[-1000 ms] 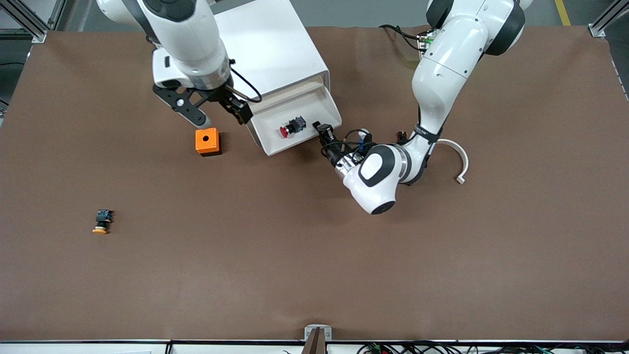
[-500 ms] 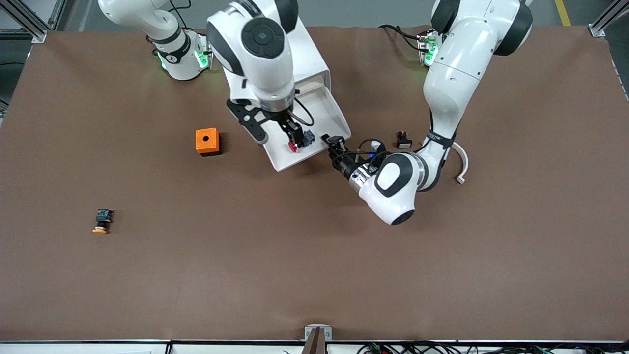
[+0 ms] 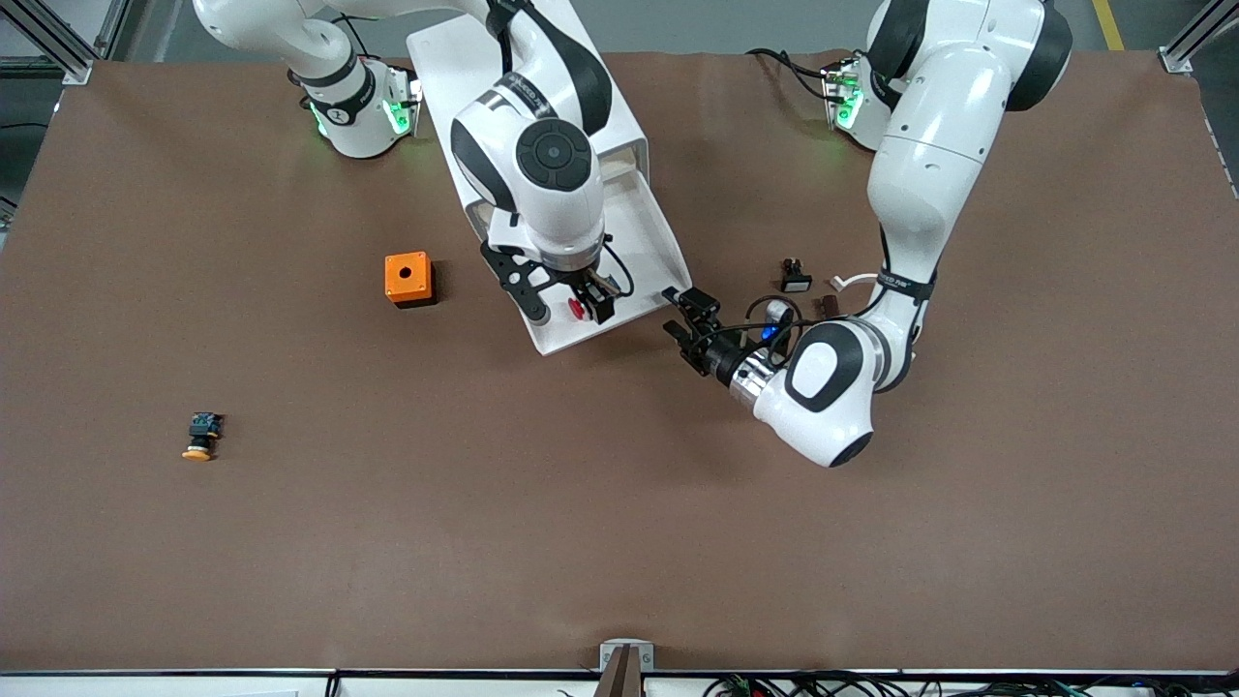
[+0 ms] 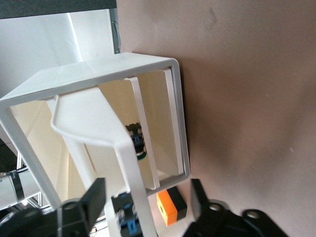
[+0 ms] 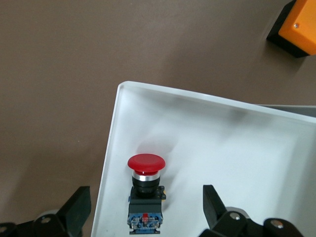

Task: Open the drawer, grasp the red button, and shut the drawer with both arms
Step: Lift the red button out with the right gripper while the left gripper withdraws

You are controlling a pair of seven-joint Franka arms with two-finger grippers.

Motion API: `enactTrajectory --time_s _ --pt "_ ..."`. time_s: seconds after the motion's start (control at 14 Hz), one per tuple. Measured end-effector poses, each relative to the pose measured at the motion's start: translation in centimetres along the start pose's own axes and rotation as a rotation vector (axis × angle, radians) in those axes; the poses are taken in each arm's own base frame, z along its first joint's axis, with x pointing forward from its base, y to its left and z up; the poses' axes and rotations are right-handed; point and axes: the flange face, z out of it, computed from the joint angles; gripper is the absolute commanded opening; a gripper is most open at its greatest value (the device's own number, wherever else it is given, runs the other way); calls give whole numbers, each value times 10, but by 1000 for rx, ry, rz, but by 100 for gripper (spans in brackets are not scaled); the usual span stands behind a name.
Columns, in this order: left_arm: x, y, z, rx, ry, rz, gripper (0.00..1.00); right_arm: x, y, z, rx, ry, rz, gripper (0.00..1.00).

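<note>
The white drawer (image 3: 658,232) stands pulled out of its cabinet (image 3: 619,121) toward the front camera. The red-capped button (image 3: 578,309) lies on the drawer floor near the front wall, and in the right wrist view (image 5: 144,190) its cap points to the top of the picture. My right gripper (image 3: 571,310) hangs open over the drawer, its fingers on either side of the button without touching it (image 5: 144,207). My left gripper (image 3: 682,318) is open just outside the drawer's front corner at the left arm's end. In the left wrist view (image 4: 147,197) the drawer's white edge (image 4: 126,163) runs between its fingers.
An orange box with a hole (image 3: 408,279) sits beside the drawer toward the right arm's end. A yellow-capped button (image 3: 199,436) lies near that end, nearer the front camera. A small black part (image 3: 796,276) lies near the left arm's elbow.
My right arm has swung from beside the cabinet to over the drawer and come down round the button. The drawer has slid farther out. My left gripper has opened at the drawer front.
</note>
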Motion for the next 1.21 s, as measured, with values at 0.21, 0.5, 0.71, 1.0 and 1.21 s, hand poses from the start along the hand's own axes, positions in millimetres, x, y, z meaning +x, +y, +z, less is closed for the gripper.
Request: enactTrajectory --time_s 0.21,0.5,0.71,1.0,1.21 --pt "3 2 -29 -56 -15 129 100 1 -5 19 -11 -15 33 100" --pt "13 6 -62 -123 -14 383 100 -1 -9 38 -28 -32 43 100" --pt "13 -2 -74 -163 53 567 100 -9 -10 51 -39 -30 32 76" --pt "6 -33 -89 -225 184 670 100 -14 -10 52 -38 -31 13 22" --pt "-4 -62 -98 -268 259 811 100 -14 -10 52 -37 -31 1 17"
